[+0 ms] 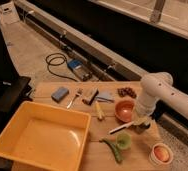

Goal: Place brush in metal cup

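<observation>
Bench (47, 90) seen from above, left to right: yellow tub (42, 137) at lower left, fork (73, 98) and wooden block (90, 96) at centre, orange bowl (124, 110) right of centre. At lower right the gripper (141, 123), clenched on the brush (124, 126), hovers over the metal cup, which it hides. Risk: the long handle could tip the light cup or slip out on release.

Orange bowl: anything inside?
The orange bowl looks empty. The arm hides its right rim. The gripper, just right of the bowl, is shut on the brush.
</observation>
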Controlling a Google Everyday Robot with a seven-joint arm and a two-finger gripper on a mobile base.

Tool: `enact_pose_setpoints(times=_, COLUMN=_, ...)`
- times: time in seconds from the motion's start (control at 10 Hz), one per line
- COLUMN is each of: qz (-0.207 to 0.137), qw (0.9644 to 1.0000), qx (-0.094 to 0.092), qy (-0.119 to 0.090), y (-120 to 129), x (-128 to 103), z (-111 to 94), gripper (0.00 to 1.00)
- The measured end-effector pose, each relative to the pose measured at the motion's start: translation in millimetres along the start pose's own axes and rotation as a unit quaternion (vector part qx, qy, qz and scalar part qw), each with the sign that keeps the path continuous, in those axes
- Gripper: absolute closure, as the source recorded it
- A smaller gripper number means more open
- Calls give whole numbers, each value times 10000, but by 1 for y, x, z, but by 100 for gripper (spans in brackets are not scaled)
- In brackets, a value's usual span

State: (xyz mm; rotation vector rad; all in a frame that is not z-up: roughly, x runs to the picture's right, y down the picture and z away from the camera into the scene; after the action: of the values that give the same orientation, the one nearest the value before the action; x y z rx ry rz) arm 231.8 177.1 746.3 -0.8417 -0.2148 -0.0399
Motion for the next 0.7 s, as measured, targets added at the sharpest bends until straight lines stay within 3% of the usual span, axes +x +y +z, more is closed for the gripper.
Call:
enact_pose_setpoints(times=0.3, qz=78, qw=9997, qx=-103, qy=-188, y=0, x=-1, z=13, gripper=59)
enact_pose_setpoints(times=0.5, qz=115, qw=9994, qx=-149, qy=-288, y=-3, x=-1, z=18, gripper=37)
enact_pose_setpoints(times=0.7, qz=109, qw=9993, qx=-160, qy=-328, y=-6, x=-1, z=19, gripper=28)
